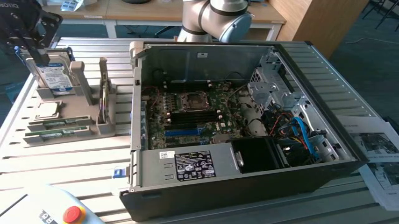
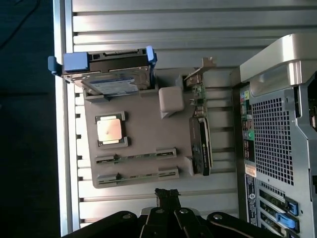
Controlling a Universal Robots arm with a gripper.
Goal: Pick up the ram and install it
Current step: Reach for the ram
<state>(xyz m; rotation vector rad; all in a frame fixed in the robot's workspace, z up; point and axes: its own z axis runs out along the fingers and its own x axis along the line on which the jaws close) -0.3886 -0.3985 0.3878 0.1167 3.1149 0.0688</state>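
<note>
Two ram sticks, narrow green boards, lie side by side in slots of the grey parts holder (image 1: 74,133): one ram stick (image 1: 59,124) (image 2: 136,155) and a second ram stick (image 1: 55,135) (image 2: 136,174) beside it. My gripper (image 1: 42,59) (image 2: 167,194) is shut with nothing in it. It hangs high over the holder's ram end. The open computer case (image 1: 249,116) lies at the exterior view's right of the holder. Its motherboard (image 1: 199,109) shows dark memory slots (image 1: 187,119) and a blue slot (image 1: 184,132).
The holder also carries a hard drive (image 1: 53,74) (image 2: 111,79), a square silver processor (image 1: 48,109) (image 2: 110,130) and an upright card (image 1: 103,93) (image 2: 200,144). A red stop button (image 1: 74,213) sits at the front. Papers (image 1: 380,154) lie beside the case. The arm's base (image 1: 218,18) stands behind it.
</note>
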